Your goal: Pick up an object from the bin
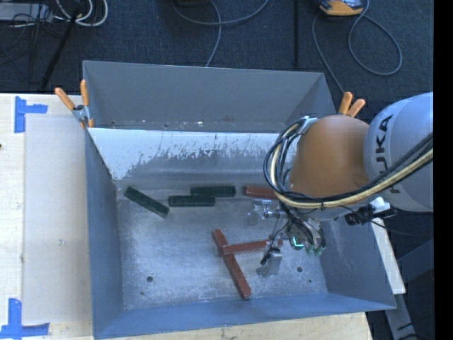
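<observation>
Gripper [271, 258] sits low at the right end of a brown bar [244, 247], front-right in the bin [106, 261]. Can't tell how open it is or whether it grips anything. Bars are flat, matte, rectangular sticks on scuffed grey metal: 3 brown, 3 dark green bars [191, 200].

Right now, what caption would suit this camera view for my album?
Robot arm hangs over two reddish-brown bars in a grey bin; dark green bars lie farther back.

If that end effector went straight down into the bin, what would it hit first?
Probably the right end of the horizontal reddish-brown bar lying just under the end effector, though depth is hard to judge.
</observation>
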`<action>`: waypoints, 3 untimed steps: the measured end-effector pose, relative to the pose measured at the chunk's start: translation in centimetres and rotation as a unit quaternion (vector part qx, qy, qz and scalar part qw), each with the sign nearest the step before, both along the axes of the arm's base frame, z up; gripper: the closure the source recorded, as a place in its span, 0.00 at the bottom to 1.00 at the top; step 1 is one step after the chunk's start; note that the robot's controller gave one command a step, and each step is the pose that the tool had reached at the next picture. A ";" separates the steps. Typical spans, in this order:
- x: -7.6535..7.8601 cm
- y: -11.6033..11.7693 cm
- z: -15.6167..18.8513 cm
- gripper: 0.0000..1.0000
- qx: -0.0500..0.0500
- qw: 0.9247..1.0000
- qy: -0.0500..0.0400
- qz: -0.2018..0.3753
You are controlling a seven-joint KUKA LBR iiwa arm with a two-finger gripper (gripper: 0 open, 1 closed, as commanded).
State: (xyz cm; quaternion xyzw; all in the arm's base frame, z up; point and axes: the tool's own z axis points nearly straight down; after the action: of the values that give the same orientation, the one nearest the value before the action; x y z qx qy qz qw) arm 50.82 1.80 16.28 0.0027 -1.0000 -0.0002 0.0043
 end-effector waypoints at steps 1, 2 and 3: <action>-1.8 3.4 -9.6 0.00 0.000 0.997 0.000 -0.083; -1.9 3.4 -9.7 0.00 -0.001 0.996 -0.003 -0.084; -1.9 3.4 -9.7 0.00 0.000 0.996 -0.003 -0.084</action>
State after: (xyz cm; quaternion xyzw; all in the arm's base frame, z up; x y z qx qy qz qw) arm 48.96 5.19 6.59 -0.0817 -0.9967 -0.0002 0.0009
